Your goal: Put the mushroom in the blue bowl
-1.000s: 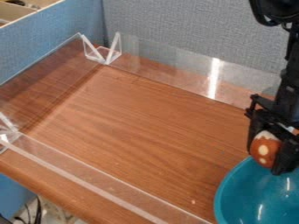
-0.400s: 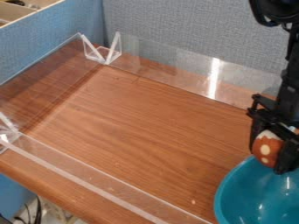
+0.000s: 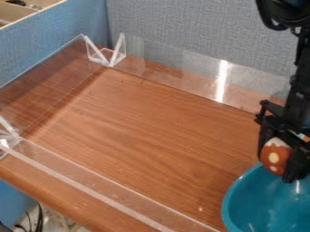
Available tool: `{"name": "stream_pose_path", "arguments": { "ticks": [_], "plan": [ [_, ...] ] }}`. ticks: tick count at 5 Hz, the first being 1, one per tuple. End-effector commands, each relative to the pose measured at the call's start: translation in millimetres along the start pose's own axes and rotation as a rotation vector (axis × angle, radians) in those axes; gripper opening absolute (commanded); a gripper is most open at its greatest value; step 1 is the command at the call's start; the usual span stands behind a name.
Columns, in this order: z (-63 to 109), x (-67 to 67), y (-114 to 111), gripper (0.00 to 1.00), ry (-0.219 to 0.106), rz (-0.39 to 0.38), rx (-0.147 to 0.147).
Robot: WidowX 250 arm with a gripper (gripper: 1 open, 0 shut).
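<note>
So you've got the gripper (image 3: 280,159) over at the right edge of the shot, pointing pretty much straight down, and its black fingers (image 3: 266,141) are clamped on the mushroom (image 3: 277,157). You can see the orange-brown cap with its pale spots sitting between the fingers, so it's held, not resting on anything.

The mushroom hangs right at the far rim of the blue bowl (image 3: 269,210), above the bowl's inside and clear of the glossy bottom. The bowl sits in the bottom right corner and is cut off by the frame, so you only see part of it. It's way wider than the mushroom.

The arm (image 3: 296,63) runs up the right side and out of the top of the picture.

Everything sits on a wooden table (image 3: 145,136) with a clear plastic barrier (image 3: 182,63) around it, plus a couple of small clear brackets (image 3: 105,52) at the far left corner. Behind the table there's a blue-grey wall (image 3: 182,27). The rest of the tabletop to the left of the bowl is just bare wood grain.
</note>
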State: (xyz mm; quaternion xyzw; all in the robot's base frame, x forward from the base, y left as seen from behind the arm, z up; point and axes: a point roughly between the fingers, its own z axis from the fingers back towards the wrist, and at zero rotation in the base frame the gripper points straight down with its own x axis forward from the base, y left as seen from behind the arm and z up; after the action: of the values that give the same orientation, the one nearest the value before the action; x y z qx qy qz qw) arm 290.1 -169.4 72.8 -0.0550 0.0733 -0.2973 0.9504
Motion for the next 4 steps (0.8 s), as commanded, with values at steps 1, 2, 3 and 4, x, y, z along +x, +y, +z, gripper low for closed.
{"name": "stream_pose_path", "arguments": {
  "ticks": [1, 2, 3, 4],
  "plan": [
    [11.4, 1.6, -7.0, 0.00, -0.046, -0.032, 0.007],
    [9.3, 1.8, -7.7, 1.00, -0.050, -0.035, 0.007],
    [7.4, 1.9, -7.7, 0.00, -0.055, -0.036, 0.008],
    [3.7, 1.8, -8.9, 0.00, -0.056, -0.036, 0.006]
  ]
}}
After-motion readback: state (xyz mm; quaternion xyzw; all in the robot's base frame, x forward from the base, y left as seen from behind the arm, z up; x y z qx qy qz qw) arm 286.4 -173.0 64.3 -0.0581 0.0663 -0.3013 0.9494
